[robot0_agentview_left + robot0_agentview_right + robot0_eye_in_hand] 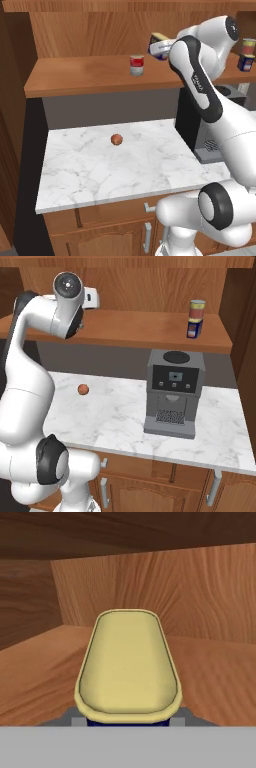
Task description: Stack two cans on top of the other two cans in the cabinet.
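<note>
a white marble worktop (115,170) with grey veining runs across the kitchen, over brown wooden base units with panelled doors (95,240) and silver bar handles (148,237). the wall (100,110) behind the worktop is plain grey. a dark vertical panel (27,165) stands at the worktop's left end, with brown wood further left. at the worktop's right end a grey coffee machine (172,391) with a black front panel and a drip grille stands against the wall. a small orange-brown ball (83,389) lies on the marble toward the left, well apart from the machine. tall brown wood (245,331) closes the right side. the light is even and soft.
</note>
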Controlling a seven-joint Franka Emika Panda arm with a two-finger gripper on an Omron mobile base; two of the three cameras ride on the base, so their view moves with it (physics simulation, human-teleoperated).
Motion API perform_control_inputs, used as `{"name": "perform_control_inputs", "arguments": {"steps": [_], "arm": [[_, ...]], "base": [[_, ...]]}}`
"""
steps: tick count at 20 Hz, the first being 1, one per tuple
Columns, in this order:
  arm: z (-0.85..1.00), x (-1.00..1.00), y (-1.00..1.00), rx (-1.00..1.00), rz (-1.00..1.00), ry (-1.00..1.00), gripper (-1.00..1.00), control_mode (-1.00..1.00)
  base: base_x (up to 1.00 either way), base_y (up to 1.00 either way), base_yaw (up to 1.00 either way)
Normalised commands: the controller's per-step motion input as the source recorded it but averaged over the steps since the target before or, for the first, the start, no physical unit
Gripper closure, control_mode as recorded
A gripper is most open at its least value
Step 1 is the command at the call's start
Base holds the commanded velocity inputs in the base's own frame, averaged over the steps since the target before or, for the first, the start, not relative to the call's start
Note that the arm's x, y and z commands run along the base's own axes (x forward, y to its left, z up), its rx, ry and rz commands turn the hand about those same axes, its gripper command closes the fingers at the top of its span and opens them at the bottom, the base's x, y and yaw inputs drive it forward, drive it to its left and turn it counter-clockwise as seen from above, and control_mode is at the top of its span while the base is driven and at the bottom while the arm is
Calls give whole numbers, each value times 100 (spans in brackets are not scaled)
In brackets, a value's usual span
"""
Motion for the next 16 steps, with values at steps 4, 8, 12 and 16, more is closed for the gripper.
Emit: {"name": "perform_control_inputs", "arguments": {"steps": [4,8,12,16], "arm": [[0,8,14,0,0,0,100,-100],[-2,12,15,0,0,0,100,-100],[-2,18,14,0,0,0,100,-100],[0,22,9,0,0,0,100,-100]], "base": [[0,0,0],[0,0,0],[0,0,0],[0,0,0]]}}
